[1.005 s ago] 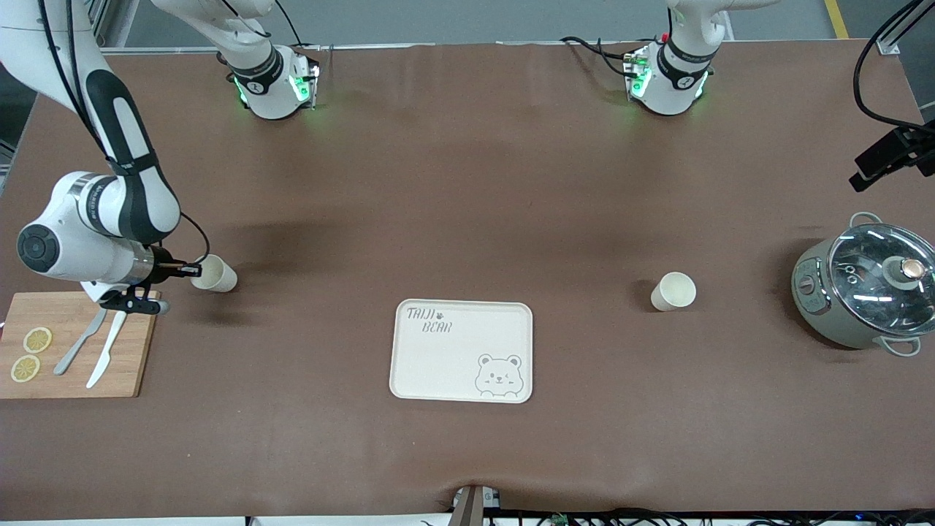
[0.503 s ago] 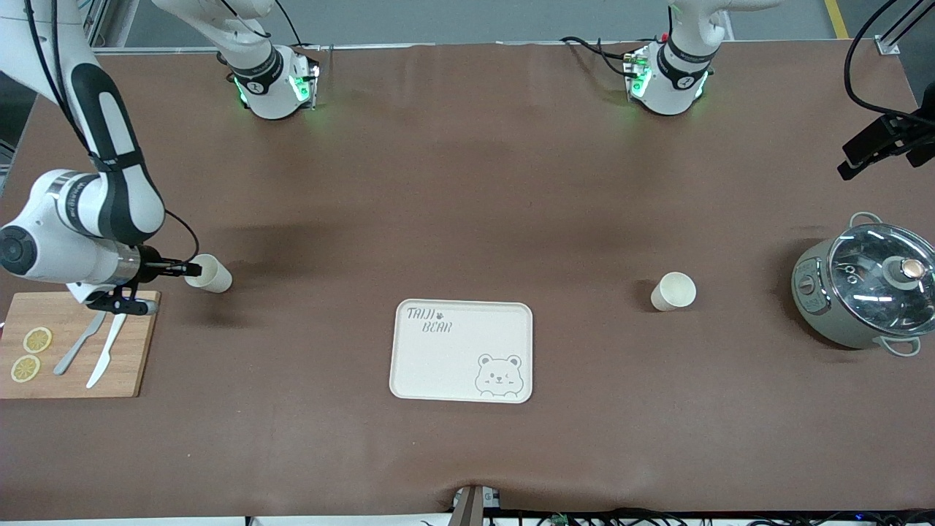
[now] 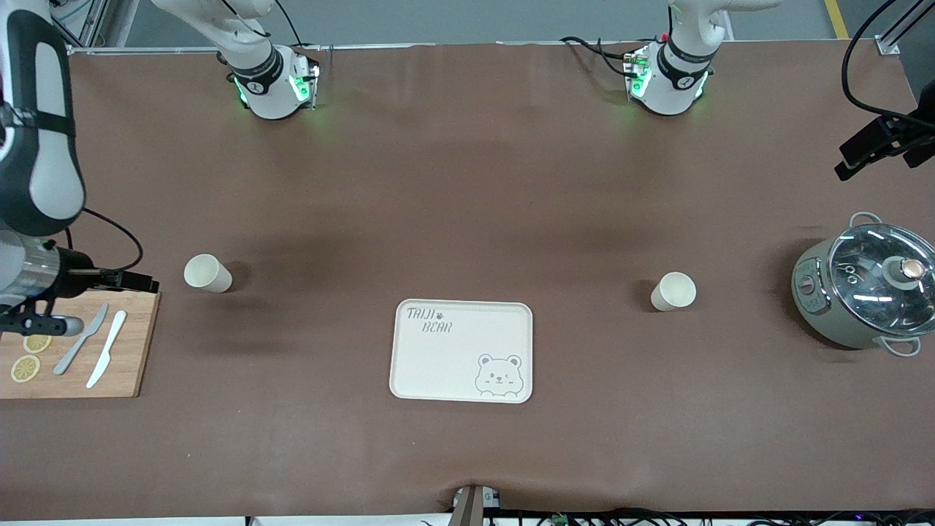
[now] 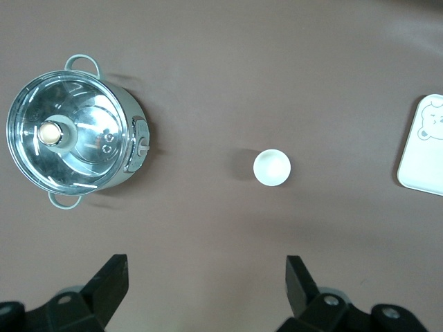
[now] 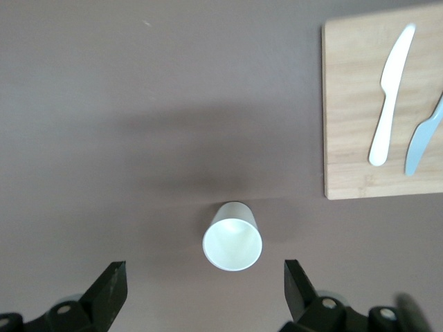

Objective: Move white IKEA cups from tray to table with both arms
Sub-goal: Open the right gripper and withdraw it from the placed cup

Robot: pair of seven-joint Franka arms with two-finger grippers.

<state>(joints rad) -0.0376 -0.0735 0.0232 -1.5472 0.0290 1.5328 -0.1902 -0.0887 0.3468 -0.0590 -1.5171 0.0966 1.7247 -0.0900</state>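
on the brown table (image 3: 467, 204), both white cups stand upright and clear of the tray (image 3: 462, 351), which lies bare near the front camera at mid-table. one cup (image 3: 207, 273) sits toward the right arm's end, just beside the bamboo cutting board (image 3: 73, 351) that carries a knife (image 3: 107, 358), a second utensil (image 3: 80, 349) and two lemon slices (image 3: 31, 355). the other cup (image 3: 673, 291) sits toward the left arm's end, between the tray and a glass-lidded pot (image 3: 865, 288). the right gripper (image 5: 201, 294) hangs over its cup with jaws spread wide and nothing between them; in the front view it shows over the cutting board's edge. the left gripper (image 4: 204, 290) is likewise wide open and empty, looking straight down on its cup from well above, with the pot and a corner of the tray also in its wrist view. judged from this layout, the transfer looks complete, with both cups on the table and neither arm holding anything. the cups look light, stiff and thin-walled, tapering toward the base, so a pinch across the rim or upper wall would seat best; a smooth surface could let one slip or tip under a glancing touch, and a hard squeeze seems unnecessary for so small a load.
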